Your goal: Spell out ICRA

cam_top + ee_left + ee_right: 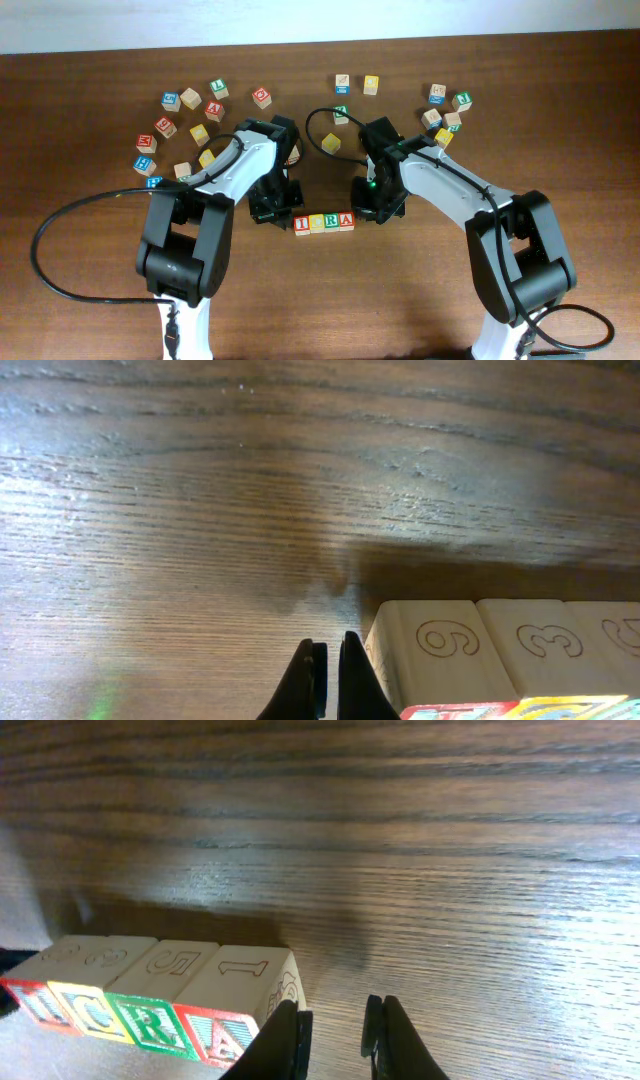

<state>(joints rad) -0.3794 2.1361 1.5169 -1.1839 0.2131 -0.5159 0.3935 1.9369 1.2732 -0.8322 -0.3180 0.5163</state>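
Four cubes make the ICRA row (324,221), touching side to side and reading I-C-R-A left to right in the overhead view. It sits on the table (580,130) near the middle front, between the two grippers. I cube (25,1002) red face, C cube (85,1012) yellow, R cube (150,1025) green, A cube (215,1035) red; bodies pale plain wood.

Right wrist view shows the coloured letter faces at an angle, plus engraved numerals on the adjoining plain faces: 1 on the A cube, 5 on the R cube, 3 on the C cube. Overhead shows only the coloured letter faces, no numerals. Left wrist view sees the row from the other end: plain faces engraved with what read as 6 and 3, and a sliver of red and yellow at the bottom edge. Letters not readable there.

Left gripper (327,670): jaws pressed together, holding nothing, just beside the row's I end. Right gripper (335,1035): jaws a little apart, bare table between them, nothing gripped. One finger is just beside the A cube; contact cannot be told.

Overhead alone shows loose cubes (190,98) scattered in arcs at the far left and far right, well apart from the row, and a black cable (37,243) looping by the left arm.
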